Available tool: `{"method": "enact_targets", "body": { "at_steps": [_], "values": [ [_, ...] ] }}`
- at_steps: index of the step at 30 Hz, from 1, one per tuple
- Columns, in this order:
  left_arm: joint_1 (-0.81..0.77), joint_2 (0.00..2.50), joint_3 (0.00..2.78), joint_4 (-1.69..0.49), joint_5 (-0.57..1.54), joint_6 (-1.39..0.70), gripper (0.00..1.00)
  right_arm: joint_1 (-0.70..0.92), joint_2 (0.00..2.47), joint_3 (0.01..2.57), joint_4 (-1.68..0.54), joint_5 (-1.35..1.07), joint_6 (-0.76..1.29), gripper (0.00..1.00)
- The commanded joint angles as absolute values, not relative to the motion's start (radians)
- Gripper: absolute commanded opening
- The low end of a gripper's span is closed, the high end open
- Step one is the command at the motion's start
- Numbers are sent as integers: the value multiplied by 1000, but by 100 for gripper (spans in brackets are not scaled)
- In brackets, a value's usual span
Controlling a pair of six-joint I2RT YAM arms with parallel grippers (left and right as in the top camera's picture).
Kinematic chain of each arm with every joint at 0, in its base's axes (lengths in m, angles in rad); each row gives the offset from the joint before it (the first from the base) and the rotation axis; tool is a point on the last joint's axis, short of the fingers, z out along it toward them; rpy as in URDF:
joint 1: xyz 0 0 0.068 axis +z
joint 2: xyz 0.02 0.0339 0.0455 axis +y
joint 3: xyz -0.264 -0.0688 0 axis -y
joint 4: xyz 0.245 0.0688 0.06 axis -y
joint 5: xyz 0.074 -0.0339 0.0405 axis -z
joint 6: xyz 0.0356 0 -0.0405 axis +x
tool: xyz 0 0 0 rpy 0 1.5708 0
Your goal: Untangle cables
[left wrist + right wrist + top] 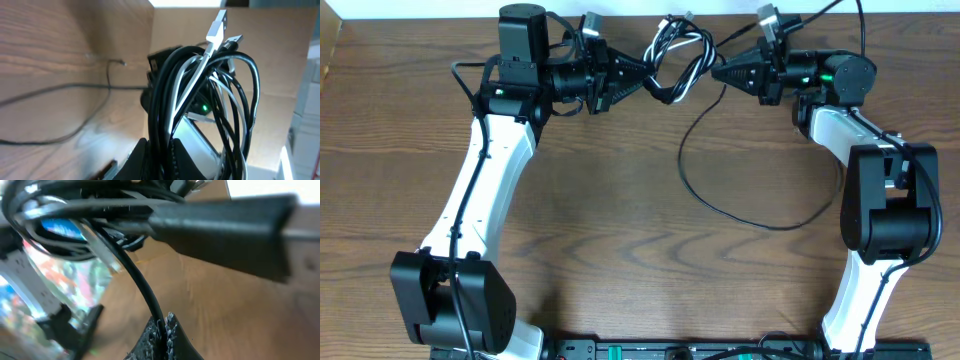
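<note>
We see the cables (678, 55) gathered in a knotted bundle near the far edge of the wooden counter (620, 220), lifted off its surface and strung between the two arms. The bundle is mostly black cords with one white cable (192, 82) threaded through the loops.

The left end effector (638, 88) reaches in from the left and is clenched on the lower part of the bundle. In the left wrist view its fingers (175, 155) close around several black strands and the white one, and the loops rise above them. At the top of that view a white plug (218, 26) sticks up past the loops, with a darker plug end just beside it.

The right end effector (717, 72) points toward the bundle from the right, its tip just beside the loops. In the right wrist view it is clamped shut on a single black cable (142, 292), which runs up from between the fingertips (171, 325) toward the rest of the tangle; that view is blurred, so we cannot tell which loop the strand joins.

From beneath the right end effector a long black strand (740, 215) hangs down to the counter and sweeps across it in a wide open curve toward the right arm. In the left wrist view a thin dark cord (50, 91) also lies on the wood behind the bundle.
</note>
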State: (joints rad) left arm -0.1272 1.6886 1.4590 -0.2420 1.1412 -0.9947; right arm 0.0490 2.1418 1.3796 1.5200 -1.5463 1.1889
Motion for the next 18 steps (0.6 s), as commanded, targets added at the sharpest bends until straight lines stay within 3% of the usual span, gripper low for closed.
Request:
{"method": "enact_targets", "body": {
  "at_steps": [1,18],
  "values": [
    [-127,1666,1478,-237,1033,-964,8,52,2131,1395,1547,-1559,1372,1],
    [-127,1666,1478,-275,972,-809,7,93,2132,1395,1543,-1560,1380,1]
  ]
}}
